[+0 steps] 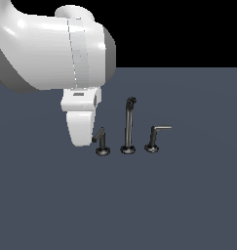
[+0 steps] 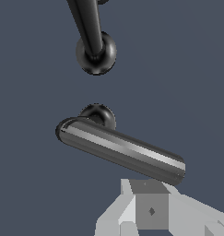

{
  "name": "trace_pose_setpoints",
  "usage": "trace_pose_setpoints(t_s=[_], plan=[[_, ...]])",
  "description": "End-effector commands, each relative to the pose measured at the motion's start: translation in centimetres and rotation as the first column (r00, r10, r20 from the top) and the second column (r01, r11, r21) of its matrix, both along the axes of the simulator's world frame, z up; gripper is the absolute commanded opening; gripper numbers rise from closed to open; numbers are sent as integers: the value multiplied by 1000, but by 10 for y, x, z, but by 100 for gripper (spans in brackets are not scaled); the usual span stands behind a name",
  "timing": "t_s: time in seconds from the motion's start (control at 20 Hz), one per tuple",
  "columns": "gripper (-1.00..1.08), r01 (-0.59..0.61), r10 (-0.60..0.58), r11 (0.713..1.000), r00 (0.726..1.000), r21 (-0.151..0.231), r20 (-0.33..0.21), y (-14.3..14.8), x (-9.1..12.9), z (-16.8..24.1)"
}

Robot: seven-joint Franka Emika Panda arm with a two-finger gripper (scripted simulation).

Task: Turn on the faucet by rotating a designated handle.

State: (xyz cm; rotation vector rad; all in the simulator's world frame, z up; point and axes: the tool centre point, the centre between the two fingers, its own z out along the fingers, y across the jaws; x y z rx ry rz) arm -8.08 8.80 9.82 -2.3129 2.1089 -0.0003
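The faucet stands in the middle of the exterior view as three dark metal pieces: a tall thin spout [image 1: 128,126] and a short lever on each side. The handle [image 1: 102,141] is the one on the exterior view's left, and its arm reaches toward my white hand [image 1: 82,124]. In the wrist view the handle's arm [image 2: 120,150] lies across the picture over its round base [image 2: 100,114]. My gripper [image 2: 149,186] sits just beside the arm's free end. Its fingers are mostly cut off by the picture's edge, so their spacing is unclear. The spout's base [image 2: 96,55] lies beyond.
A twin lever [image 1: 155,137] with its arm pointing to the exterior view's right stands on the spout's other side. All pieces rest on a flat dark grey-blue surface [image 1: 178,205]. My bulky white arm [image 1: 47,49] fills the exterior view's upper left.
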Motion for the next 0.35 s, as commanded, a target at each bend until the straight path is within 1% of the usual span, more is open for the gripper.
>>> trace_pose_setpoints(t_s=[0.0, 0.25, 0.3], plan=[[-100, 18, -18, 1000, 1000, -6, -5, -19, -5, 0], [-100, 19, -19, 1000, 1000, -8, -8, -37, -16, 0], [-100, 19, -19, 1000, 1000, -8, -8, -37, -16, 0]])
